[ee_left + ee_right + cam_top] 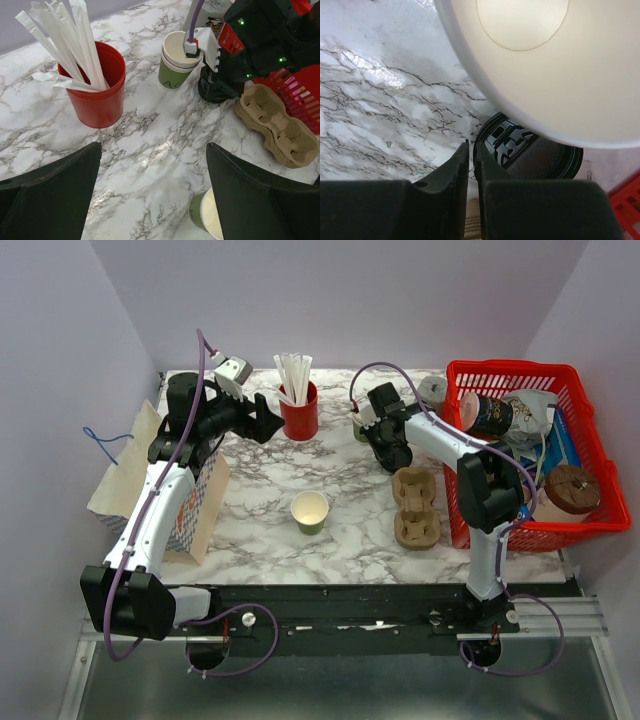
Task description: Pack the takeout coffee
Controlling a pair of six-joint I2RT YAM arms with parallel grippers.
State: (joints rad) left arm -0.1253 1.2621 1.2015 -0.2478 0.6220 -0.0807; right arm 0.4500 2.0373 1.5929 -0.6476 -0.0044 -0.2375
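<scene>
Marble table (260,490), right of the middle: black lid (535,155) likely light, slick; pinch its rim. Right gripper (471,148) near-closed there, hold unclear; left gripper (154,148) spread.

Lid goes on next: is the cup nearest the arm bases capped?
Uncapped. The paper cup stands upright, its open mouth showing a cream inside; the black lid lies farther back, at the right hand.
</scene>
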